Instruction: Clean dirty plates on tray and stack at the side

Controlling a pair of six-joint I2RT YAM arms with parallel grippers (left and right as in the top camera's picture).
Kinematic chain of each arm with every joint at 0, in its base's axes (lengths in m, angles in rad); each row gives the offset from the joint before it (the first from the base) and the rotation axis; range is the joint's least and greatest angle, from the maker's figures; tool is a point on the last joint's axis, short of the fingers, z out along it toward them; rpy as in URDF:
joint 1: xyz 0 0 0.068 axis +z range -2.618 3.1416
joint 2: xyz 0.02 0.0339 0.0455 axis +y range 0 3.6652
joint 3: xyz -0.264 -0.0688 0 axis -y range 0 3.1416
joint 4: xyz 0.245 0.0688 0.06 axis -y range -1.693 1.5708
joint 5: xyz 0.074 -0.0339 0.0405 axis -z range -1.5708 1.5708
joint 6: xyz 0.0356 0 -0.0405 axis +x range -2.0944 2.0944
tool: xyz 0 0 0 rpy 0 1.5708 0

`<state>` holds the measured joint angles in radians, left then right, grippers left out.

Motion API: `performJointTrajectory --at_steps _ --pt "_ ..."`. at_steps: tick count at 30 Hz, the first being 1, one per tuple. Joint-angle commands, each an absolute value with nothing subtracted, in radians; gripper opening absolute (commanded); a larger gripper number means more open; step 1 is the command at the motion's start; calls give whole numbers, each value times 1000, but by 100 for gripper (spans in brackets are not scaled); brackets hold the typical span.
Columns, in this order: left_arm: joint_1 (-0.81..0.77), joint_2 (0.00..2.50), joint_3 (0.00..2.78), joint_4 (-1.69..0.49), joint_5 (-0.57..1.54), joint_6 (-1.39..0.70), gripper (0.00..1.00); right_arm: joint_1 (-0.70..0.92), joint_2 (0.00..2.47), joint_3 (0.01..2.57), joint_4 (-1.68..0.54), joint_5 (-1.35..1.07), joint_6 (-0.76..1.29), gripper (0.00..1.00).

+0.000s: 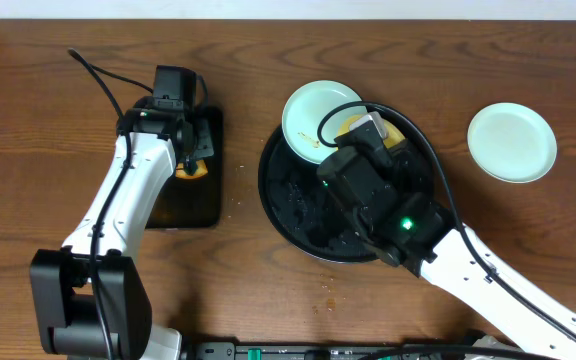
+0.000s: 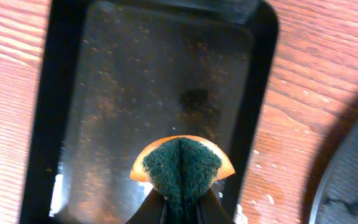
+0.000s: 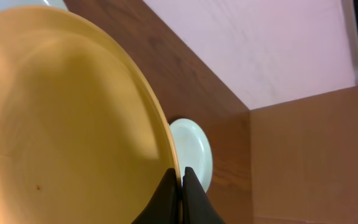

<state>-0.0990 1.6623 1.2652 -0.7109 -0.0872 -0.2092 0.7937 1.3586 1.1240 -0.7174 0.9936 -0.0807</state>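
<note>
My right gripper (image 1: pixel 366 130) is shut on the rim of the pale yellow plate (image 1: pixel 349 126) and holds it tilted over the round black tray (image 1: pixel 288 200). In the right wrist view the yellow plate (image 3: pixel 67 112) fills the left, with a few brown specks, and the jaws (image 3: pixel 181 177) pinch its edge. A mint-blue plate (image 1: pixel 313 115) with specks lies on the tray's far-left rim. A second mint-blue plate (image 1: pixel 511 142) lies on the table at the right and shows behind the jaws in the right wrist view (image 3: pixel 194 149). My left gripper (image 1: pixel 193 155) is shut on an orange and green sponge (image 2: pixel 182 165).
The sponge hangs over a smaller rectangular black tray (image 2: pixel 135 93) at the left, which also shows in the overhead view (image 1: pixel 183 205). The round tray's edge (image 2: pixel 353 180) shows at the lower right of the left wrist view. Crumbs lie on the wood near the trays.
</note>
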Motion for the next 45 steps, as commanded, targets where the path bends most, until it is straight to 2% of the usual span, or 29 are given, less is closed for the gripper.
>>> performJointTrajectory --at_steps 1,6,12,19,25,27,32,34,37,45 --pt "-89 1705 1258 -710 -170 -175 8 768 1365 1137 -730 857 11 1" --pt "-72 1800 1258 -691 -170 -111 8 698 1365 1137 -754 751 112 1" --pt "-33 1903 1258 -670 -170 -105 8 679 1365 1137 -759 864 58 1" --pt "-1 1918 1258 -656 -170 -106 8 684 1365 1137 -750 878 56 1" --pt "5 1897 1264 -642 -157 -109 7 678 1365 1137 -743 786 88 1" --pt "3 1860 1271 -646 -76 -109 7 667 1365 1137 -743 727 116 1" --pt "-4 1670 1272 -605 358 -132 7 591 1365 1137 -749 487 231 1" --pt "-30 1596 1272 -570 427 -167 7 552 1365 1137 -753 410 268 1" --pt "-124 1509 1272 -552 396 -174 7 531 1365 1137 -756 424 283 1" --pt "-414 1549 1259 -542 397 -178 8 530 1365 1156 -749 445 283 1"
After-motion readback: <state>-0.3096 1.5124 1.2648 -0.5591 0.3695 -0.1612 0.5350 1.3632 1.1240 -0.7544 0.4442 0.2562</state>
